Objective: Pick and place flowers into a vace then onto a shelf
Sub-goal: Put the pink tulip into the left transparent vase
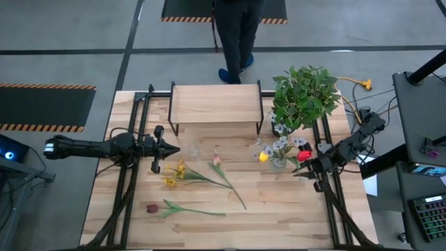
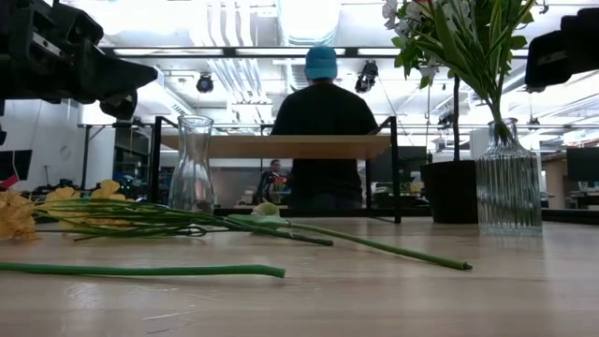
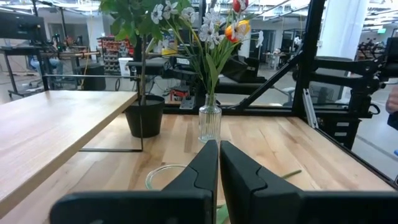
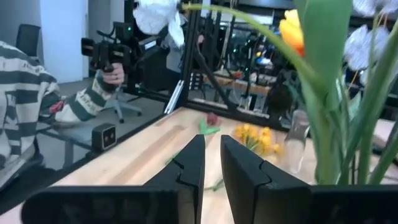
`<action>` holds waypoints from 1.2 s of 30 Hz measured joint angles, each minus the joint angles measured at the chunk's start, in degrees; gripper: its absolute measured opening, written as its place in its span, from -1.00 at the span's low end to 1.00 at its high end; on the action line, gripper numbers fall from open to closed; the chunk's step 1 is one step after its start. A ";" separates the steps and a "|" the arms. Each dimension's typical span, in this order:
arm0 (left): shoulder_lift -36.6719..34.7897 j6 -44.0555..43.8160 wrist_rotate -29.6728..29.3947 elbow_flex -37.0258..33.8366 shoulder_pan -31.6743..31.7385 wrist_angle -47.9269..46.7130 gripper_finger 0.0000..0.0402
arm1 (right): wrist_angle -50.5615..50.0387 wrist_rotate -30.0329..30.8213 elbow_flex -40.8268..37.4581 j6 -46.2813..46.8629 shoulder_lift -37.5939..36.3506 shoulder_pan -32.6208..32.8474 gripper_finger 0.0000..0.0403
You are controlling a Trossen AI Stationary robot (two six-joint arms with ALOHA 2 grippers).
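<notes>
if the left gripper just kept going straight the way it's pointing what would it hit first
Probably the empty glass vase right ahead of the shut left gripper, if low enough. Farther along the line stands the ribbed vase holding flowers.
</notes>
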 joint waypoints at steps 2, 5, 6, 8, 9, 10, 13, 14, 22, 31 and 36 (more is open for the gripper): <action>0.00 0.00 -0.01 0.00 0.00 -0.11 -1.00 | -0.02 -0.58 0.00 2.00 0.72 0.02 -0.79; 0.00 0.00 0.01 0.00 -0.01 -0.29 -1.00 | -0.13 -1.53 0.00 6.55 1.66 0.04 -0.79; 0.00 0.00 -0.01 0.00 -0.01 -0.26 -1.00 | -0.09 -1.54 0.00 6.94 1.99 0.04 -0.79; 0.00 0.00 0.00 0.00 -0.01 -0.20 -1.00 | -0.11 -1.54 0.00 6.52 2.42 0.04 -0.79; 0.00 0.00 -0.14 0.00 -0.01 -0.08 -1.00 | -0.07 -1.52 0.00 5.83 2.66 0.04 -0.79; 0.00 0.00 -0.45 0.00 -0.01 0.13 -1.00 | -0.09 -1.52 0.00 5.21 2.87 0.04 -0.79; 0.00 0.00 -1.15 0.00 -0.01 -0.44 -1.00 | -0.05 -1.24 0.00 3.63 3.01 0.03 -0.79; 0.00 -0.02 -1.15 0.00 0.00 -1.17 -0.99 | 0.00 -1.23 0.00 3.07 3.00 0.01 -0.79; 0.00 -0.86 -1.37 0.09 -0.01 -2.55 -0.59 | 0.28 -1.17 -0.02 5.16 2.90 0.04 -0.79; 0.00 -1.11 -2.72 2.09 0.01 0.66 -0.21 | 0.23 -1.06 -0.02 3.81 2.90 0.04 -0.79; 0.05 -1.14 -2.66 5.32 0.01 0.73 -0.21 | 0.21 -1.06 -0.02 3.50 2.90 0.04 -0.79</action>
